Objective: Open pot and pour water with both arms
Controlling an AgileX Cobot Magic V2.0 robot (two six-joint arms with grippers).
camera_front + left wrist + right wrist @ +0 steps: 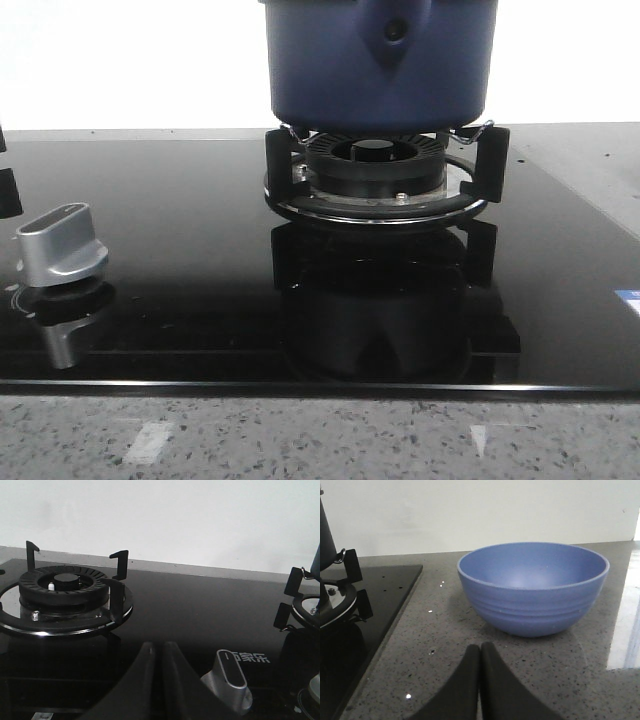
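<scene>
Your pot [380, 60] is parked on the burner [375, 165] at the far middle of the black glass cooktop [180, 230] — silver knob [60, 245] off to its near left — and both the left gripper [159, 652] and right gripper [480, 655] have fingers pressed together, the right one facing a blue bowl [532, 587] on the speckled counter [435, 625].
</scene>
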